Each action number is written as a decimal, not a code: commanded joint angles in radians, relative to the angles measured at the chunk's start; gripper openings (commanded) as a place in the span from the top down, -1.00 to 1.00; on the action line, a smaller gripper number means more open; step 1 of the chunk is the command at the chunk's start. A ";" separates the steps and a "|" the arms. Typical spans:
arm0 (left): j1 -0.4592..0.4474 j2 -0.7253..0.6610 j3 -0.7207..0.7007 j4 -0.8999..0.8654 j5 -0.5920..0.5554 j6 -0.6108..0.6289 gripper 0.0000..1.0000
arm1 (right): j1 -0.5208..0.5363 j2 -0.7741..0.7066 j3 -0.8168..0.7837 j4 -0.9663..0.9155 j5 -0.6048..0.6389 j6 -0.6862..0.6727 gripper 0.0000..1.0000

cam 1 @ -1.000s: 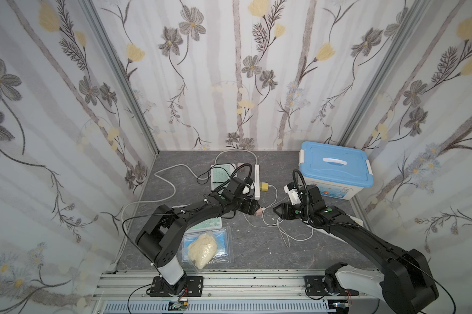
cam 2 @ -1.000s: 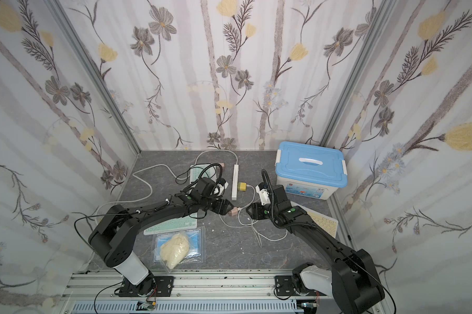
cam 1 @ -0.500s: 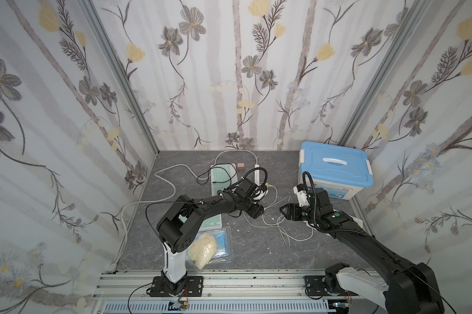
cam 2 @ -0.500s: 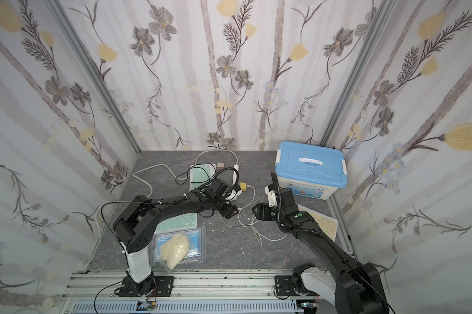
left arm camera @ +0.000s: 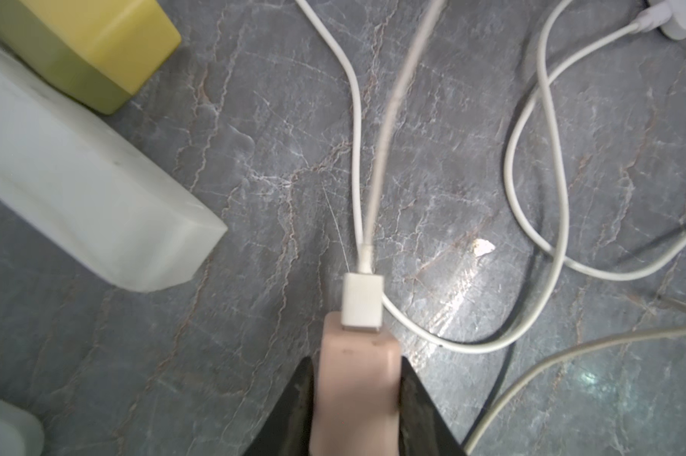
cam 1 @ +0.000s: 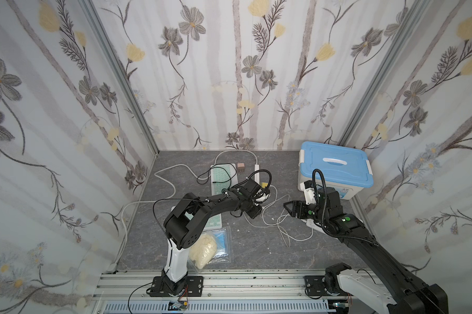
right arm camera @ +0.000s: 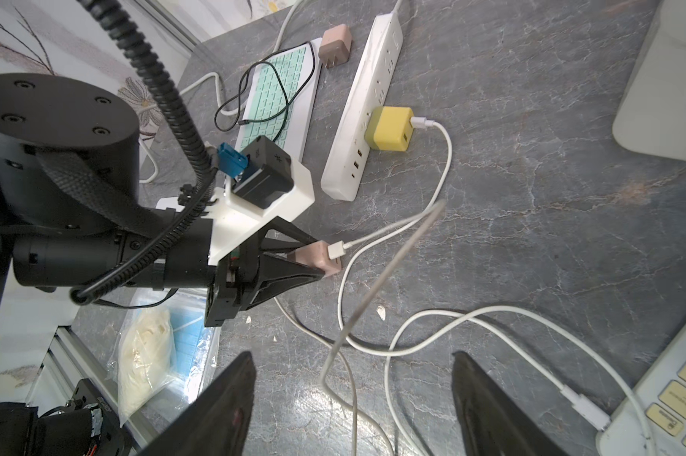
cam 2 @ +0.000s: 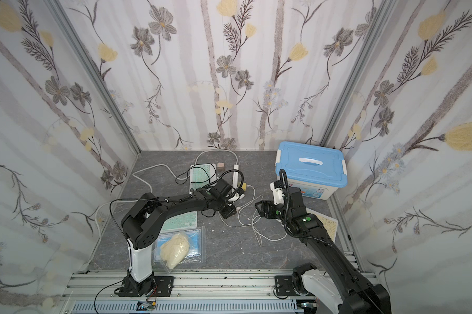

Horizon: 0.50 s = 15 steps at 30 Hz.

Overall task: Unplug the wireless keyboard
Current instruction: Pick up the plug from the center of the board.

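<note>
At 9 o'clock from your wide-open right gripper, your left gripper clamps the pink adapter. Hold it steady, pinch the white plug, and pull straight out.

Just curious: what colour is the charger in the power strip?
The charger is yellow, clearest in the right wrist view.

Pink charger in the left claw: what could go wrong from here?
1. The white cables cross in loops; pulling the pink charger could drag the wrong one.
2. The open right claw hangs over those loops and might snag one.
3. The white plug sits in the charger; tugging the cable may strain it.
</note>
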 commanded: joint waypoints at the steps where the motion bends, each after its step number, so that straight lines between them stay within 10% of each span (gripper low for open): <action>1: 0.002 -0.030 0.011 -0.049 -0.015 0.051 0.58 | -0.020 -0.031 0.006 -0.018 0.033 0.012 -0.57; 9: 0.012 -0.115 0.003 -0.082 -0.030 0.054 1.00 | -0.045 -0.097 0.056 -0.001 -0.010 0.033 -0.61; 15: 0.053 -0.287 -0.016 -0.109 0.105 0.006 1.00 | -0.025 -0.102 0.065 0.240 -0.339 0.076 -0.55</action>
